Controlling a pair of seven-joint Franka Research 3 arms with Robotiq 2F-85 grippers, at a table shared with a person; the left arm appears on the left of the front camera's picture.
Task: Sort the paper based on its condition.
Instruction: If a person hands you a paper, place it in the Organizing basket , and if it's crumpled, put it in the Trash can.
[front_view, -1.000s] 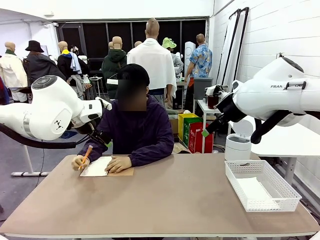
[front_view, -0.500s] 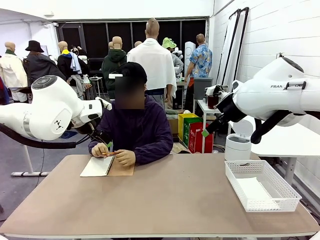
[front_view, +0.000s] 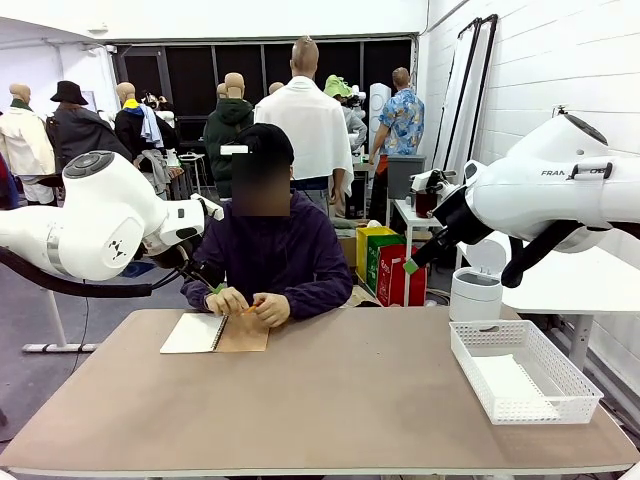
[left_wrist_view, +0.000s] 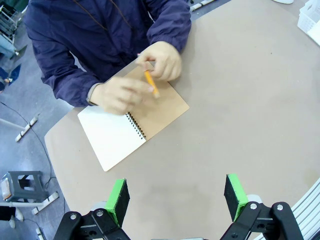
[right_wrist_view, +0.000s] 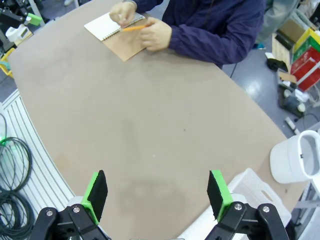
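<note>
The tan table (front_view: 350, 400) lay beneath both grippers. The left gripper (left_wrist_view: 176, 192) gaped wide, with the notebook (left_wrist_view: 112, 137) ahead of its fingers. The right gripper (right_wrist_view: 157, 191) was also spread wide, and what looked like paper (front_view: 510, 382) lay in the basket (front_view: 540, 412) beside one finger.

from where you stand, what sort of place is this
Likely a robotics lab or workshop: a white left arm and right arm flank a table, a person sits across with a notebook, and cables lie on the floor.

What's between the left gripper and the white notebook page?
Nothing visible: bare table lies between the open left gripper and the page. The person's hands, with an orange pencil, sit over the notebook's far side.
</note>
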